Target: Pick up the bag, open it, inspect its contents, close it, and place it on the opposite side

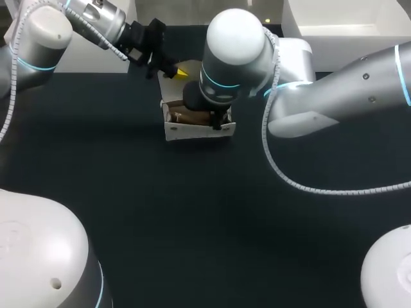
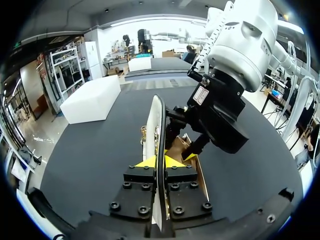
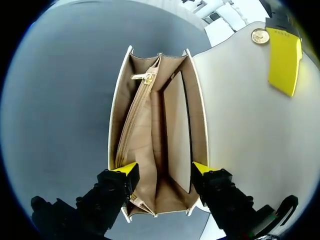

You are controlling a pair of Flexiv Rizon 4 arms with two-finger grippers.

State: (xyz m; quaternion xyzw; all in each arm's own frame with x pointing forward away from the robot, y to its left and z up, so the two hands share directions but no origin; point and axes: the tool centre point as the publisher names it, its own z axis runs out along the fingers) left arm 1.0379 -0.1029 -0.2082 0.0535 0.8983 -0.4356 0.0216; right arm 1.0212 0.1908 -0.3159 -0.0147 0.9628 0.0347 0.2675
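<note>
Left pincer (image 2: 159, 161) is clamped on the raised flap (image 2: 156, 120) of the white bag (image 1: 192, 131). Its yellow tips press either face of the flap, which the left wrist view shows edge-on. Right pincer (image 3: 162, 170) hangs spread wide over the bag's open mouth, one tip by each long wall. Whether the tips touch those walls cannot be made out. The bag stands on the dark bench (image 1: 192, 218), toward its far middle. From above, the right arm (image 1: 234, 54) covers part of the bag, leaving its raised flap, its near wall and a strip of tan lining. The right wrist view shows a zip (image 3: 134, 117) pocket and a flat divider inside. The bag's near end shows between the fingers.
</note>
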